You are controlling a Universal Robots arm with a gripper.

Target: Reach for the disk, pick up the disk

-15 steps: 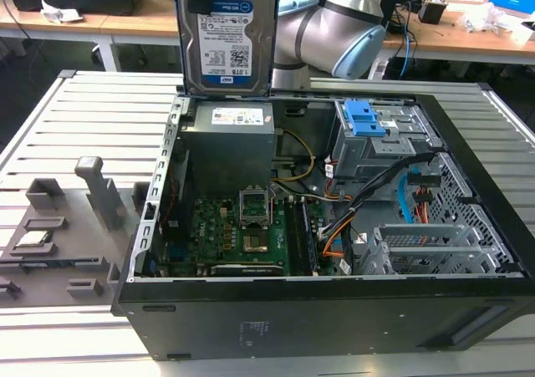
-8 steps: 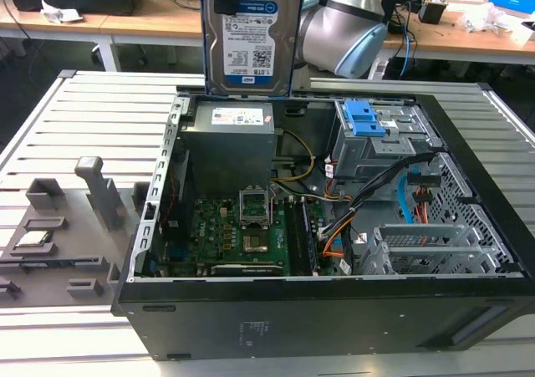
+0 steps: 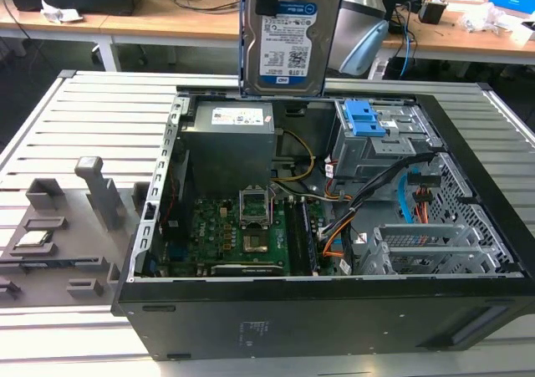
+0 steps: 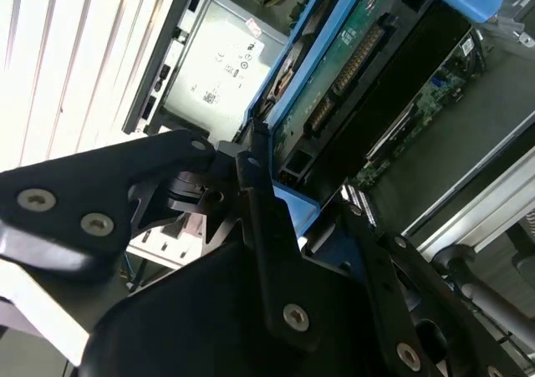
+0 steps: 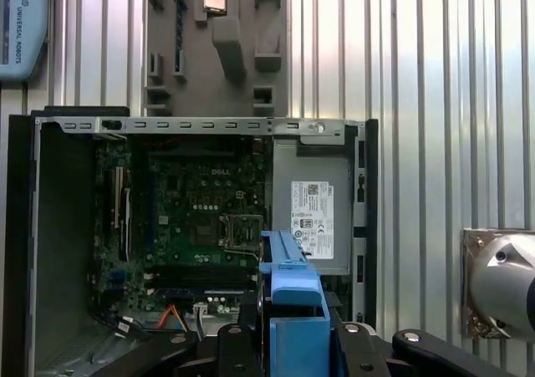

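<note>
The disk (image 3: 288, 38), a silver hard drive with a white-and-blue label, hangs upright above the back of the open computer case (image 3: 334, 327) in the exterior view. My gripper (image 5: 292, 348) is shut on it from above. In the first wrist view the disk's blue bracket (image 5: 292, 298) sits between the black fingers (image 5: 238, 343), high over the motherboard. In the second wrist view the disk (image 4: 351, 68) shows edge-on with its green circuit board, and the gripper (image 4: 292, 206) clamps its near end.
Inside the case lie the power supply (image 3: 234, 130), the motherboard (image 3: 247, 235), cables and a drive cage with blue latches (image 3: 364, 118). A grey holder tray (image 3: 58, 235) with a small chip sits at the exterior view's left on the slatted metal table (image 3: 92, 118).
</note>
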